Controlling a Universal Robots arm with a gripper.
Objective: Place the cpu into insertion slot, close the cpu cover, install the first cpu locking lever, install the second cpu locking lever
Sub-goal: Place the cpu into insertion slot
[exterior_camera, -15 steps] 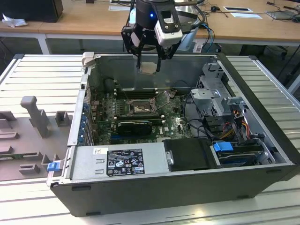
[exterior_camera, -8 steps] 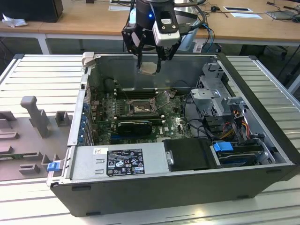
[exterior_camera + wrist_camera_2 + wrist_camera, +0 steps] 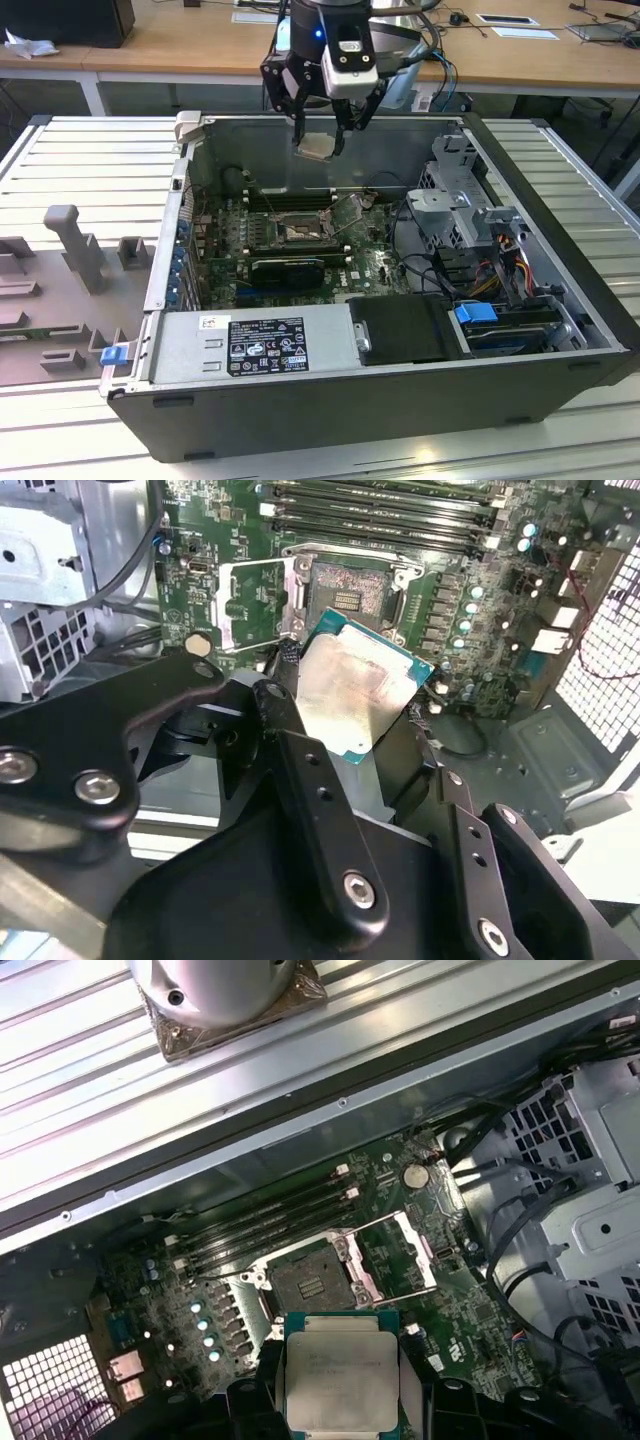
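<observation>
My gripper (image 3: 318,145) hangs above the open computer case, shut on the cpu (image 3: 316,147), a flat square chip with a pale metal face. In both wrist views the cpu (image 3: 355,690) (image 3: 340,1380) sits between the black fingers (image 3: 300,750), tilted and well above the motherboard. The insertion slot (image 3: 295,232) (image 3: 345,590) (image 3: 305,1285) lies bare below, its contact field showing. The cpu cover (image 3: 255,605) (image 3: 395,1255) is flipped open beside the slot. Thin wire levers stand raised at the slot's edges.
Long black memory slots (image 3: 265,1220) run beside the socket. A metal drive cage (image 3: 465,200) with cables fills the exterior view's right of the case. The power supply (image 3: 250,345) lies along the near side. Grey fixtures (image 3: 75,250) stand outside on the exterior view's left.
</observation>
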